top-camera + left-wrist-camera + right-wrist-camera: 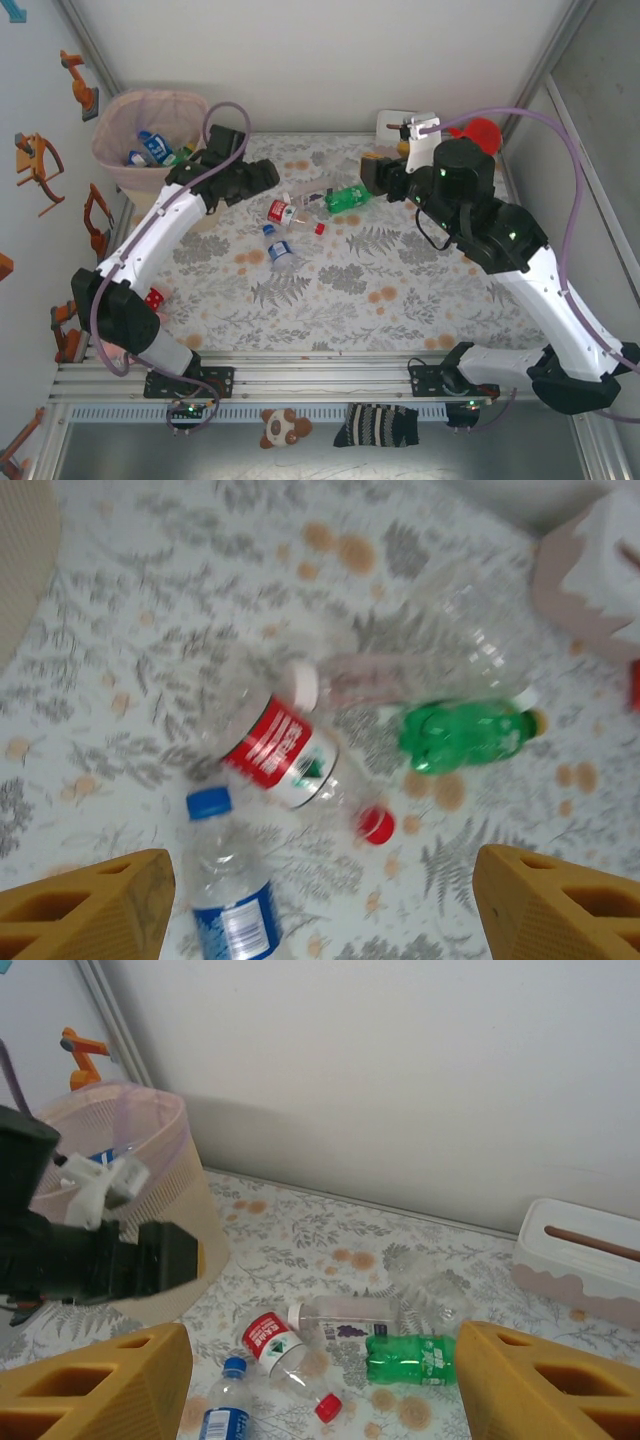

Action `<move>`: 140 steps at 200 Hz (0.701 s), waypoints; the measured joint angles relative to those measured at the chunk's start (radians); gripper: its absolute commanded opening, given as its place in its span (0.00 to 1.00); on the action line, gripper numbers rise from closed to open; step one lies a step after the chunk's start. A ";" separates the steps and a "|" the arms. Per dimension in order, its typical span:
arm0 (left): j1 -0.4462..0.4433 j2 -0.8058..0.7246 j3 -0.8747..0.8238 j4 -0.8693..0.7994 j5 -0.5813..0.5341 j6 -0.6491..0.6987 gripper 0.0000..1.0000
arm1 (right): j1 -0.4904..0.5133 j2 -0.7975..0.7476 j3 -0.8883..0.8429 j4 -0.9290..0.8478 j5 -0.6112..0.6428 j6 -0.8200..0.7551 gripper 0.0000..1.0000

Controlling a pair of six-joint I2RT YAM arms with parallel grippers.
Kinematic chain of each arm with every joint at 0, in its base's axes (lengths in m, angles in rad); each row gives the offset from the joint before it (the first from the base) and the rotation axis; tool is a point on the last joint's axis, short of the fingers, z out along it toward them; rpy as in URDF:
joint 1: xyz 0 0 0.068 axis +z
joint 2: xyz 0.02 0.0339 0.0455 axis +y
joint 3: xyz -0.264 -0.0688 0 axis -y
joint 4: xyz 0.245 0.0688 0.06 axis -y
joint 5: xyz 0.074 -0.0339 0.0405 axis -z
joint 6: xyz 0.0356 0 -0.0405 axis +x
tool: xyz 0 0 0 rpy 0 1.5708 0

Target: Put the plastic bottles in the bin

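Several plastic bottles lie together mid-table: a red-labelled one (283, 210) (285, 750) (275, 1345), a green one (348, 197) (460, 740) (410, 1358), a blue-labelled one (280, 250) (230, 900) (225, 1415) and a clear white-capped one (380, 680) (345, 1315). The beige bin (150, 140) (160, 1130) stands at the far left with bottles inside. My left gripper (265, 175) (320, 910) hovers open just left of the pile, nothing between its fingers. Right of the pile, near the green bottle, my right gripper (375, 175) (320, 1390) is open and empty.
A white tissue box (395, 125) (595, 570) (580, 1250) and a red toy (482, 132) sit at the back right. A red die (154, 297) lies by the left arm. A toy bear (283, 427) and a striped sock (380, 425) lie in front of the rail.
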 measured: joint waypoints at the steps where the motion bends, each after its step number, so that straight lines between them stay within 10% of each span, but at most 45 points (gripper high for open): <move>1: 0.000 0.000 -0.004 0.000 0.001 -0.001 0.78 | 0.000 0.000 0.000 0.000 0.000 0.000 0.69; 140: -0.029 0.090 -0.376 0.215 0.178 -0.143 0.81 | -0.001 0.034 0.000 -0.016 -0.004 -0.001 0.69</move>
